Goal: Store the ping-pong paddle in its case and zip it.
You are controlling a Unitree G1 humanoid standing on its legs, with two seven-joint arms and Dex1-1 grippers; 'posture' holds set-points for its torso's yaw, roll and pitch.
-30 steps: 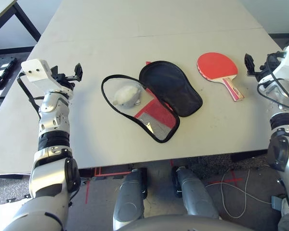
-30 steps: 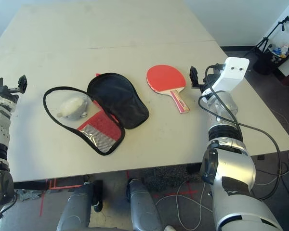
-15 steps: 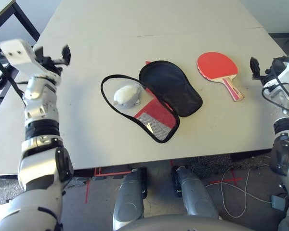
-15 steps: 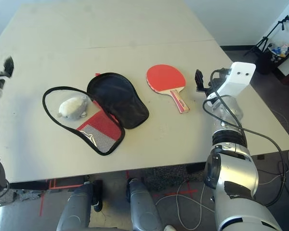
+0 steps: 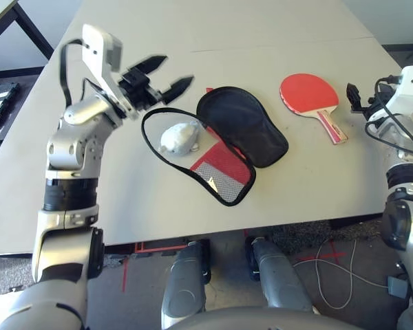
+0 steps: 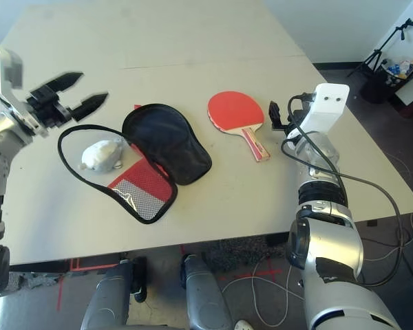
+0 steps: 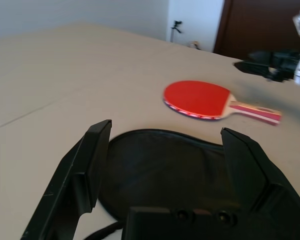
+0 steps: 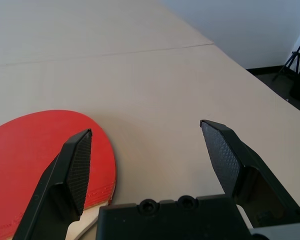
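left gripper jaws wide open, empty, above case; right gripper jaws wide open, empty, by paddle

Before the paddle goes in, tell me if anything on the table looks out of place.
One thing: a small white-grey pouch lies inside the open case, on the half nearer the left hand, where the ping-pong paddle should go. The paddle lies flat beside the case, by the right hand.

Around the ping-pong paddle you have bare table on every side. The unzipped case lies well apart from it, and a white pouch sits in the case's open half, in your way there.
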